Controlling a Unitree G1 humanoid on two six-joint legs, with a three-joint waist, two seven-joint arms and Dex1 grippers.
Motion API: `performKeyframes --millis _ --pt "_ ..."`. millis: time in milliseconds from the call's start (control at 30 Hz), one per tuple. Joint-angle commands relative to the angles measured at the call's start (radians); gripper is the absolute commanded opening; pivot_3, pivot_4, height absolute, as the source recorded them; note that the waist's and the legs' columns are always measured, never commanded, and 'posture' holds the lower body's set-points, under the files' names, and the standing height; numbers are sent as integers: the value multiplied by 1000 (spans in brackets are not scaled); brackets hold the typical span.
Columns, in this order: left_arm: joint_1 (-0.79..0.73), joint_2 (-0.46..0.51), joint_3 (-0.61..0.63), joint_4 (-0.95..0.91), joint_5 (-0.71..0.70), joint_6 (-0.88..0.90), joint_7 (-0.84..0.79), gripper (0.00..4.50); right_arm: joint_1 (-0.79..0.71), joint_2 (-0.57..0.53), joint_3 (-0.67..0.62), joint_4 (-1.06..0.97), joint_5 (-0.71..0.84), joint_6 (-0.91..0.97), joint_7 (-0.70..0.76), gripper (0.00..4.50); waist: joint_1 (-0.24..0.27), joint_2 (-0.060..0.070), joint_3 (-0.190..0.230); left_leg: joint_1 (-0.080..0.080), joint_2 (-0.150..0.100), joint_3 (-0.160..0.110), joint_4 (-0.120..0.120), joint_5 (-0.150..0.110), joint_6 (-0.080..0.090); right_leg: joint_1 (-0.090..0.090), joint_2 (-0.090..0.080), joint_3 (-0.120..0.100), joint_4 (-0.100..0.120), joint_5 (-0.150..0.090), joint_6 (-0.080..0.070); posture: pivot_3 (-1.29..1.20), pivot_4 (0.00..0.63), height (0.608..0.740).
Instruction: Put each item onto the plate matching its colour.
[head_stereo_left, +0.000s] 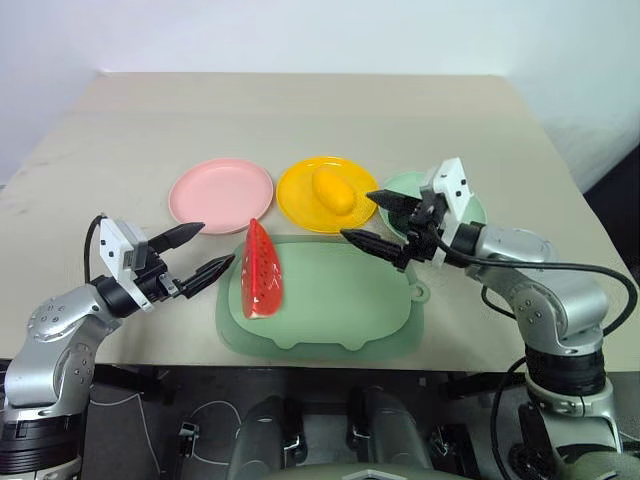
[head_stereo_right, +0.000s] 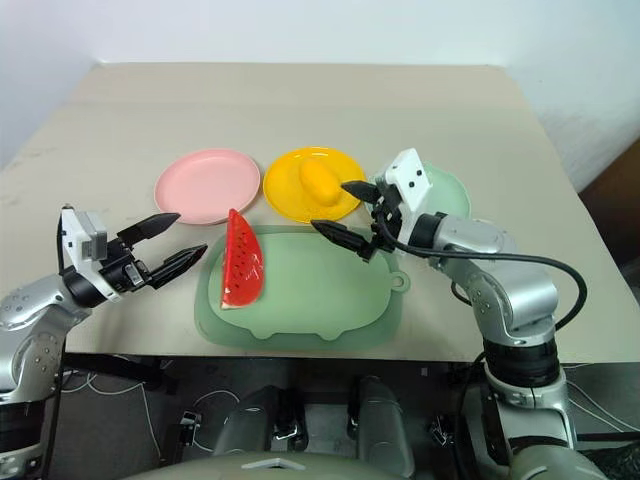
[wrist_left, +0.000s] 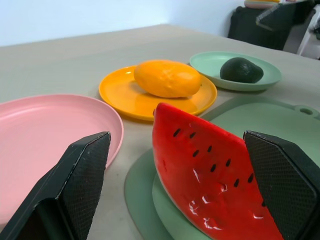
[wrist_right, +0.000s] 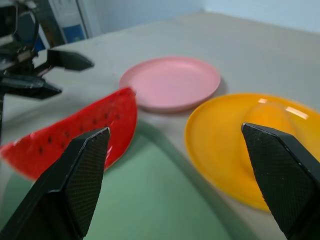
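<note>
Nearest the camera lies the pale green pig-shaped mat (head_stereo_left: 330, 310), the largest thing on the beige table (head_stereo_left: 300, 120); it sits between the two pincers, below and ahead of both. Each arm holds its pincer level over the table's near half with nothing in it.

Left gripper (head_stereo_left: 200, 255): released, its two black fingers (head_stereo_left: 180, 236) spread wide and empty, pointing toward the mat's left edge. Just past its tips stands the red watermelon wedge (head_stereo_left: 261, 272), resting on its pale rind at the mat's left end, black seeds on its face; it is close to the fingertips but apart from them. Beyond this pincer, slightly further up the table, is the pink plate (head_stereo_left: 221, 195), bare.

Right gripper (head_stereo_left: 382, 220): also released, jaws wide and empty, hovering over the mat's far right corner and aimed toward the left. Just beyond its upper finger lies the yellow plate (head_stereo_left: 300, 200), carrying the yellow mango (head_stereo_left: 333, 190) near its middle. Behind this pincer is the mint green plate (wrist_left: 210, 62), mostly hidden by the hand in the head views; the left wrist view shows the dark green avocado (wrist_left: 241, 70) resting on it
</note>
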Motion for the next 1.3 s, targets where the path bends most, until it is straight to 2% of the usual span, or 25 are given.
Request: performKeyframes --millis 33,400,767,967,1300 --pt "16 5 22 -54 -21 6 5 4500 27 -15 -7 -41 19 -35 3 4466 0 0 0 0 0 0 0 0 0 0 0 0 0 0 0 0 150 696" --pt "71 20 33 -164 -40 100 71 4500 4 -84 27 -44 14 -127 73 4466 4 0 0 0 0 -1 0 0 0 1 0 0 -1 0 0 0 150 696" --pt "-36 -5 1 -385 -169 412 420 4500 43 -91 84 -18 -19 -160 53 4466 25 0 0 4 0 -2 2 -1 1 7 0 -1 -2 0 0 0 150 696" --pt "-83 -49 -28 -421 -228 600 631 4500 43 -90 81 9 -26 -180 46 4466 27 -1 0 8 0 -3 2 -1 2 12 1 -2 -3 0 0 0 150 696" --pt "-107 -77 -86 -431 -259 655 654 4500 61 -78 79 1 -31 -190 17 4466 27 -1 0 8 0 -3 2 -1 2 13 1 -2 -3 0 0 0 150 696"
